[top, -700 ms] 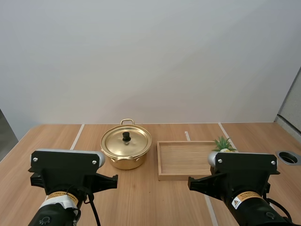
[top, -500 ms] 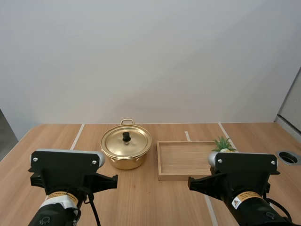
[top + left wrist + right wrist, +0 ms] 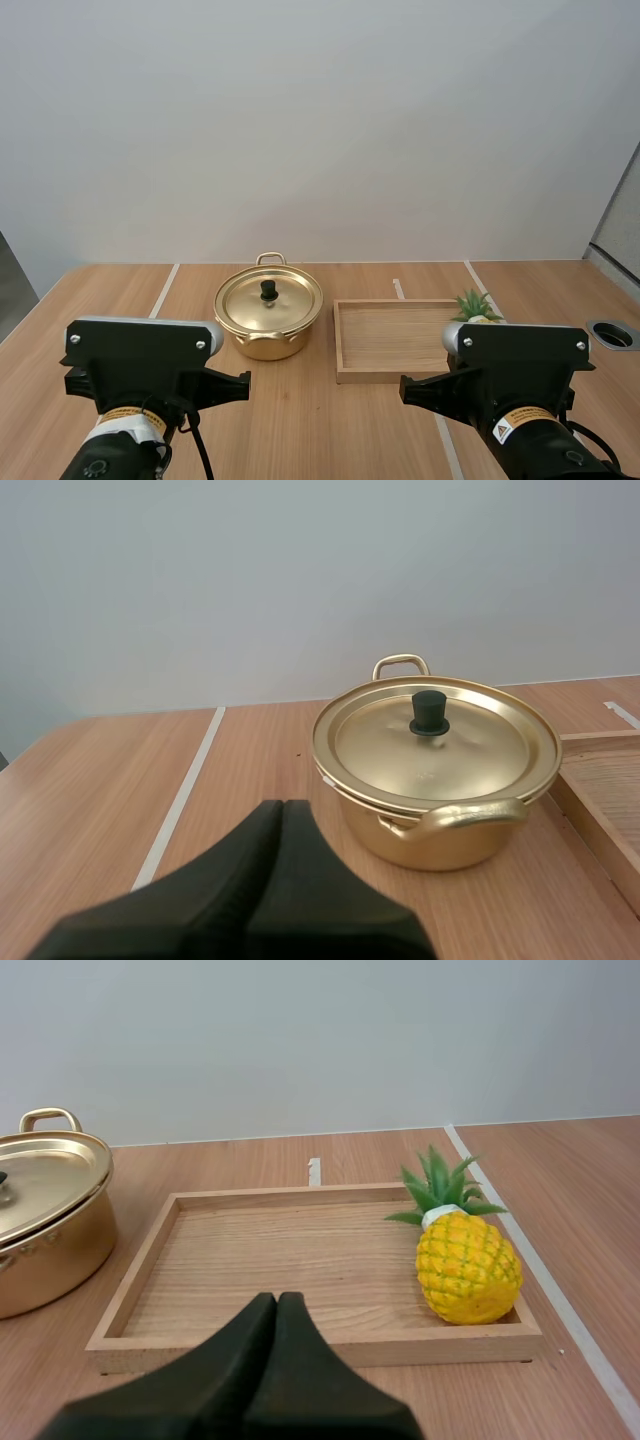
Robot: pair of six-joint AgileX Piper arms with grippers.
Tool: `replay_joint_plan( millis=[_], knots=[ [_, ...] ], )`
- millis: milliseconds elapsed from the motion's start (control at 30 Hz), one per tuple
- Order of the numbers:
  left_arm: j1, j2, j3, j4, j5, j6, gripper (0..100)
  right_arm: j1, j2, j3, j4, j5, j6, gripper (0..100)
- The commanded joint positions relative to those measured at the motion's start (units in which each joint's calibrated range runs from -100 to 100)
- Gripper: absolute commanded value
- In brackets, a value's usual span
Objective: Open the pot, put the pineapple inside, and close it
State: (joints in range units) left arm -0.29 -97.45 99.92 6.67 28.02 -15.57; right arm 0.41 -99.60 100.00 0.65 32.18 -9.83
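A gold pot point(image 3: 268, 318) stands on the wooden table with its lid point(image 3: 437, 741) on, a black knob point(image 3: 430, 712) at the lid's middle. To its right lies a wooden tray point(image 3: 392, 338). A yellow pineapple point(image 3: 465, 1263) with green leaves lies in the tray's right end; its leaves point(image 3: 474, 304) show above my right arm. My left gripper point(image 3: 282, 825) is shut on nothing, short of the pot. My right gripper point(image 3: 276, 1315) is shut on nothing, just before the tray's point(image 3: 250, 1270) near rim. The pot point(image 3: 45, 1220) sits beside the tray.
White tape lines point(image 3: 164, 290) run across the table. A round grommet hole point(image 3: 614, 334) sits at the table's right edge. Both arm housings point(image 3: 142, 365) fill the near side.
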Motion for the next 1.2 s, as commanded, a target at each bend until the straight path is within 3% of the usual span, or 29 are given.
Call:
replay_joint_plan(
  millis=[0,1167],
  knots=[
    [-0.12,-0.49,0.08,-0.41,-1.32,-0.20,0,0.07,-0.40,0.00,0.11,-1.05,0.11,0],
    [-0.12,-0.49,0.08,-0.41,-1.32,-0.20,0,0.07,1.16,0.00,0.23,-2.34,0.11,0]
  ],
)
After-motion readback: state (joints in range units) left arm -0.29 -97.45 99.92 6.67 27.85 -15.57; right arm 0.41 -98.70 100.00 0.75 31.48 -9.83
